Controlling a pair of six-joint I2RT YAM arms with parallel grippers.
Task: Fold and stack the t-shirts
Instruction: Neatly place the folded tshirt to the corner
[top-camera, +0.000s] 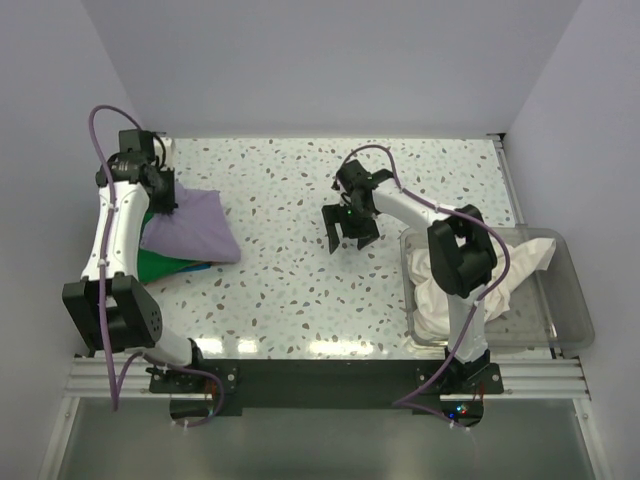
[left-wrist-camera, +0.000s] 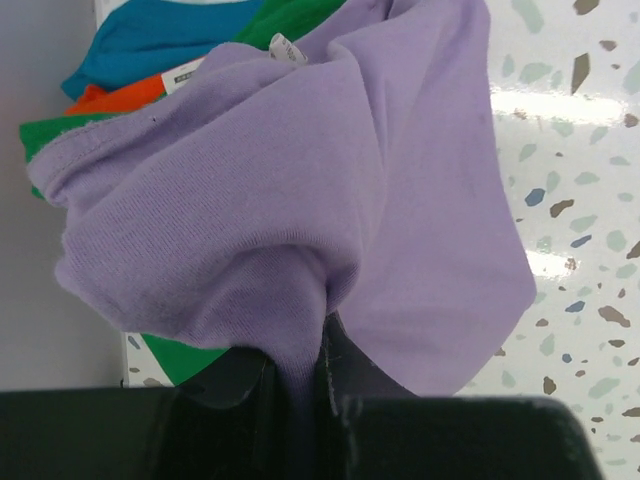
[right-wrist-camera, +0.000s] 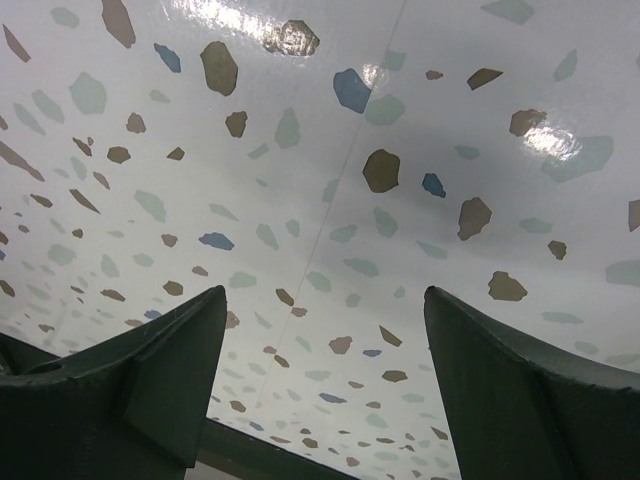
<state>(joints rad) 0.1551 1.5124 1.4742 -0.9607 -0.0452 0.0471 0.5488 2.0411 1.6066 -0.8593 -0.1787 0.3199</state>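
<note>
Lavender t-shirt (left-wrist-camera: 300, 220) sits pinched inside left gripper (left-wrist-camera: 298, 388).

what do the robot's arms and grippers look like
The left arm and right arm have white links with black joints, each trailed by a looping purple cable. The left gripper and right gripper are black; the right one's fingers are dark wedges.

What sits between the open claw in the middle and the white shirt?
Nothing lies on the table between the right gripper and the white shirt. Only the wall of the clear bin stands between them, and that arm's own elbow hangs over part of the shirt.
</note>
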